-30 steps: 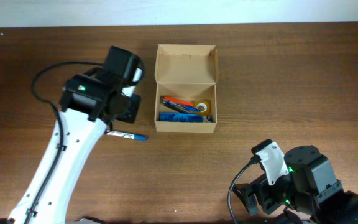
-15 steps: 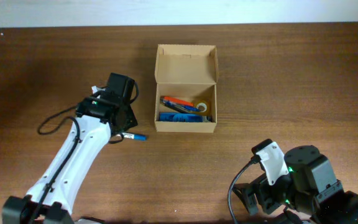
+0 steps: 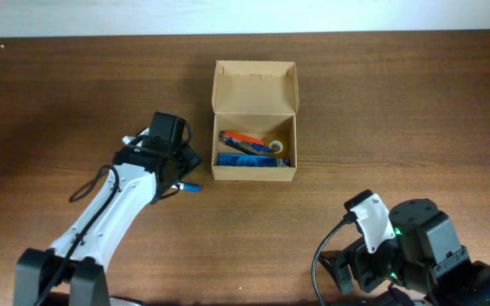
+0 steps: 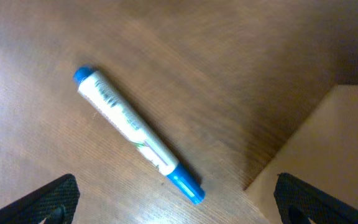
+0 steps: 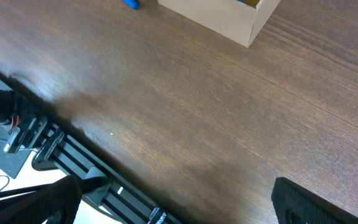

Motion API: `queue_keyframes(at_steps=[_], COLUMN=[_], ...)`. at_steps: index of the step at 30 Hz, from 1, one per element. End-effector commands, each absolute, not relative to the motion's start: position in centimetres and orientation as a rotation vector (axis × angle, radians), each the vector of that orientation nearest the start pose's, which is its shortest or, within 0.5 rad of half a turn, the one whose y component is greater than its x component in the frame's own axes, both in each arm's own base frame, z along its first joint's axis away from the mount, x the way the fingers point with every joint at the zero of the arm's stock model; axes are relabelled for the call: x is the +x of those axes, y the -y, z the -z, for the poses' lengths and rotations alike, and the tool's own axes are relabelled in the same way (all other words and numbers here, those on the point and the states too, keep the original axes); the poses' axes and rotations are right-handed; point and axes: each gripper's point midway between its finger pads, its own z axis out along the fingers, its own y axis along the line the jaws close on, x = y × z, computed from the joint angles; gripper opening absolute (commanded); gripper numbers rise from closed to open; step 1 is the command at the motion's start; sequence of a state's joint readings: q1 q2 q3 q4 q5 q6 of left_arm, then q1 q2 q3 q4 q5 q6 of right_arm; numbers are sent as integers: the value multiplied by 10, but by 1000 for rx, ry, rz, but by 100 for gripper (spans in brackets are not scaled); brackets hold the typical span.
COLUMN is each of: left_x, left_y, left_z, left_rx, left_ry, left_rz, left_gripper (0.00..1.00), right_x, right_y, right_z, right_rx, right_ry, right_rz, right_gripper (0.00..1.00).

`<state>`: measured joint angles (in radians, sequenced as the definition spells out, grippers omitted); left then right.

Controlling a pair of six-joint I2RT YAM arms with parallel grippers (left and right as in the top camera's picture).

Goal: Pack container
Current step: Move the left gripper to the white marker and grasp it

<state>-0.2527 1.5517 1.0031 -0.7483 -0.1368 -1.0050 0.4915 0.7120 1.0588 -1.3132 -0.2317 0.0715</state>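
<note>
The container (image 3: 254, 85) is a tan cardboard box with its flap lid standing open at the back. Inside lie an orange pen (image 3: 243, 138), blue pens (image 3: 247, 159) and a tape roll (image 3: 276, 146). A white pen with blue ends (image 4: 135, 134) lies on the table just left of the box; in the overhead view the pen (image 3: 188, 187) pokes out from under my left arm. My left gripper (image 4: 179, 208) hovers open over it, one finger (image 4: 58, 199) on each side, touching nothing. My right gripper (image 5: 179, 208) is open and empty, high at the front.
The box's near corner (image 4: 334, 155) stands close to my left gripper's right finger. My right arm (image 3: 407, 246) sits at the front right edge. A black rail (image 5: 79, 165) runs along the table's front edge. Bare wood surrounds the box.
My left arm has dropped and swung toward the front, coming down over the pen beside the box, and its jaws have opened wide. The right arm has not moved.
</note>
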Motion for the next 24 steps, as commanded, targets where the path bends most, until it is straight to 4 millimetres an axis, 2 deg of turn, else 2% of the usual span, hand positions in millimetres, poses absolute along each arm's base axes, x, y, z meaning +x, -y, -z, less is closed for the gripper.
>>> queue_keyframes(at_steps=[1,6,10,20,24], left_x=[301,289,297,327,326], left_y=[48,36,33,32,27], left_z=[-48,-17,-5,-5,5], left_rx=[-1452,-1638,-1698,-1690,-1748], left_ry=[-2546,-2607,-2593,-2487,-2491], left_rz=[33,3,48,154,168], left_gripper=[100,100,100,97,91], right_x=[130,130,130,130,130], right_y=[-114,-114,-114,-114,-114], right_z=[-232,-232,-232,-232,-232], right_rx=[-630,-630,-630,-630,-630], right_ry=[-2481,-2481,-2481,-2481,-2481], right_rz=[-506,-506,-506,-507,-507], right_gripper=[99,99,99,99,99])
